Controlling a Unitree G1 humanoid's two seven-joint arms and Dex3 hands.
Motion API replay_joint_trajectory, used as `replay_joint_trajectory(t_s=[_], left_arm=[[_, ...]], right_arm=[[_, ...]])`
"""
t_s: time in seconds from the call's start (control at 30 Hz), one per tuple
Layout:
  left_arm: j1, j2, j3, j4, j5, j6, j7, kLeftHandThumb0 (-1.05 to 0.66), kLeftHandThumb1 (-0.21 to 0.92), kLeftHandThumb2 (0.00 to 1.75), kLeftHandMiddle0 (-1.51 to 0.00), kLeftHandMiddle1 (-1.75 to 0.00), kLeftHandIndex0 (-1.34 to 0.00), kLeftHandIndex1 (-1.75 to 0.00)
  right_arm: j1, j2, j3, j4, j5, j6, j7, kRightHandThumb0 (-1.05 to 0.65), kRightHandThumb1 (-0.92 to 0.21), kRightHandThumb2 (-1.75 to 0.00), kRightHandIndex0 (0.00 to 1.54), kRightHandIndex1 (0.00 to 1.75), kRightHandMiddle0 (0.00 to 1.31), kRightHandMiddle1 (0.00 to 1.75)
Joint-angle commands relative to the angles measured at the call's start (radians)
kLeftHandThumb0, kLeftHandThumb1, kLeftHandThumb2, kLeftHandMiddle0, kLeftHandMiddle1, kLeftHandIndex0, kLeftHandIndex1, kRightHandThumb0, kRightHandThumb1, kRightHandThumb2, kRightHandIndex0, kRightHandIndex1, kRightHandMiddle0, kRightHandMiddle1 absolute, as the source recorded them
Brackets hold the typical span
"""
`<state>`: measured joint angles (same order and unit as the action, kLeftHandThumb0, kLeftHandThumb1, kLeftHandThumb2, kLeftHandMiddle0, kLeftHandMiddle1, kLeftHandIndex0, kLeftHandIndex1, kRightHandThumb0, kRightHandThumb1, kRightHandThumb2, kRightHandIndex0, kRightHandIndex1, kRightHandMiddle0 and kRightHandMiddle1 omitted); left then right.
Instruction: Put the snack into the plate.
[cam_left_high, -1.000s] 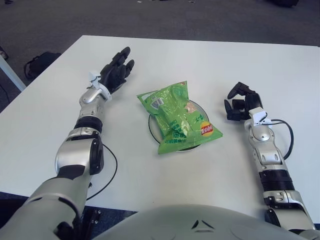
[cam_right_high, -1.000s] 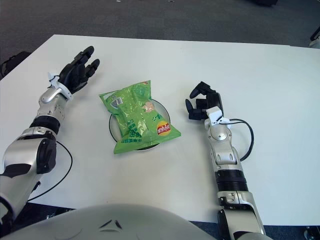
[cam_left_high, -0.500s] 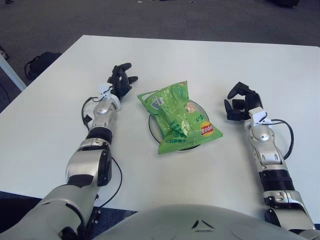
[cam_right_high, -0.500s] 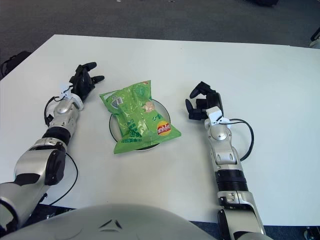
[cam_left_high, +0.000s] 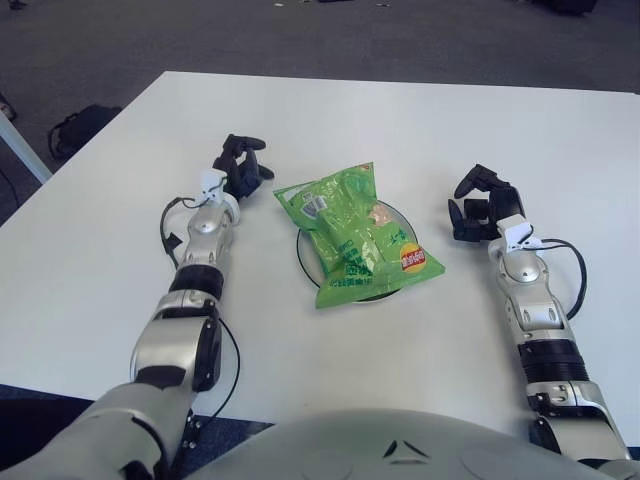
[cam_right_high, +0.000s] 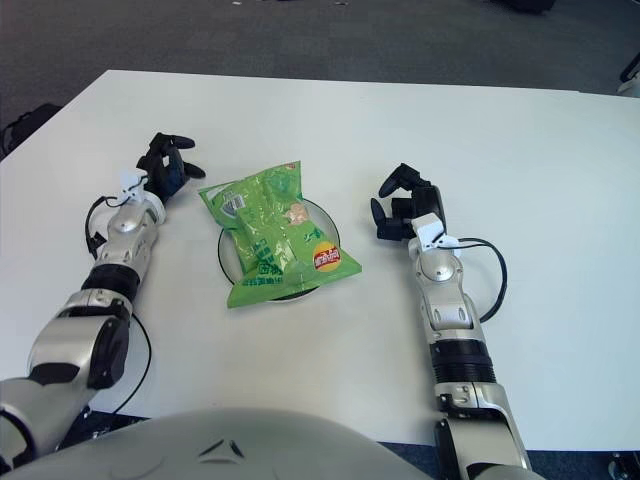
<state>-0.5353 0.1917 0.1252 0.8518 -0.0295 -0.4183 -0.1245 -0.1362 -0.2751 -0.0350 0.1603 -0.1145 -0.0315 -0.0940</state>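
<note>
Green snack bag (cam_left_high: 356, 237) lying flat across plate (cam_left_high: 302, 255), covering most of it; only dark rim arcs showing at the bag's 9 o'clock and 3 o'clock edges. Bag's long axis running from about 11 o'clock to 5 o'clock on the table, corners overhanging the rim at both ends. Judged from this: placement done, nothing left to carry. Left hand (cam_left_high: 240, 165) at roughly 10 o'clock from the bag, just beside its upper-left corner but apart from it, fingers curled inward and holding nothing. Right hand (cam_left_high: 481, 204) at about 3 o'clock from the bag, farther off, fingers likewise curled, gripping nothing; whether either palm touches the tabletop not clear. Left hand the nearer of the two; if any nudge were wanted to centre the bag, a push from that side toward 4 o'clock would suit, along the long axis. Risk small: a crinkly, light bag could slide off the shallow rim if bumped. White table (cam_left_high: 400, 120) smooth and matte, wide bare stretches toward 12 o'clock. Thin black cables looping on the surface beside each forearm: one (cam_left_high: 229, 350) by the left elbow, one (cam_left_high: 572, 275) by the right wrist. Dark carpeted floor (cam_left_high: 300, 40) beyond the far edge; a black bag (cam_left_high: 78, 127) on the floor off the table's 10 o'clock corner.
</note>
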Motion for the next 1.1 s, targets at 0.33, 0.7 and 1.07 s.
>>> replay_joint_trajectory(t_s=[0.33,0.7,1.07], left_arm=[[0.227,-0.047,-0.068,-0.131,0.041,0.003,0.018,-0.4,0.59,0.98,-1.13,-1.75,-0.41,-1.75],[0.299,-0.056,-0.086,-0.212,0.044,-0.029,0.008,-0.41,0.55,1.02,-1.18,-1.75,-0.43,-1.75],[0.303,-0.058,-0.086,-0.202,0.05,-0.044,0.011,-0.41,0.56,1.01,-1.18,-1.75,-0.43,-1.75]], right_arm=[[0.121,0.004,0.007,0.061,-0.012,0.07,0.037,-0.48,-0.33,-1.3,1.29,1.75,0.61,1.75],[0.138,0.04,-0.039,0.047,0.024,0.044,0.0,-0.48,-0.32,-1.31,1.3,1.75,0.61,1.75],[0.135,0.122,-0.129,0.034,0.108,0.019,-0.064,-0.49,-0.29,-1.35,1.31,1.75,0.64,1.75]])
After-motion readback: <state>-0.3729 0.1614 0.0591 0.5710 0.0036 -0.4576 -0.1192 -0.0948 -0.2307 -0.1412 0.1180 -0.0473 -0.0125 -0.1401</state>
